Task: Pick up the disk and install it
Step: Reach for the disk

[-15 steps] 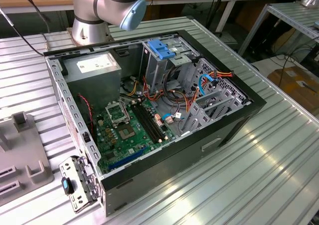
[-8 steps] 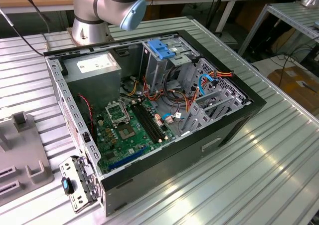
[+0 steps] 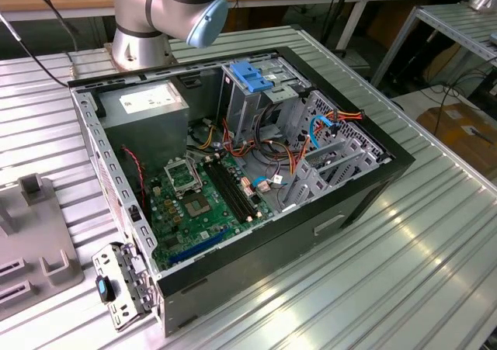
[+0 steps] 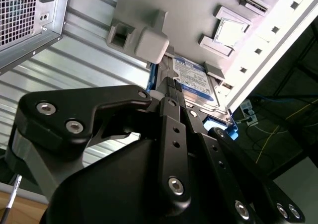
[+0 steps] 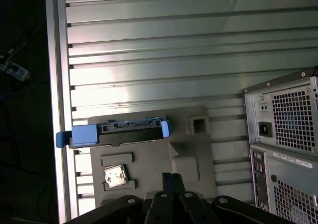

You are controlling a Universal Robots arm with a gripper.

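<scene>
The disk (image 5: 117,131) has a grey body in a light-blue carrier rail and stands on its long edge in a slot of a grey holder plate (image 5: 194,159). In the second wrist view the disk (image 4: 195,79) shows its labelled flat face just beyond the black fingers. My gripper (image 5: 172,177) hangs above the holder plate, a short way off the disk and not touching it. Its fingers lie close together, shut, with nothing between them. In the second wrist view the gripper (image 4: 175,85) points toward the disk's near end.
The open computer case (image 3: 233,171) lies on the ribbed metal table (image 3: 404,272), with a drive cage and blue latch (image 3: 252,77) inside. Its rear panel (image 5: 283,134) stands close beside the holder plate (image 3: 31,249). The table edge (image 5: 55,110) runs just past the disk's blue tab.
</scene>
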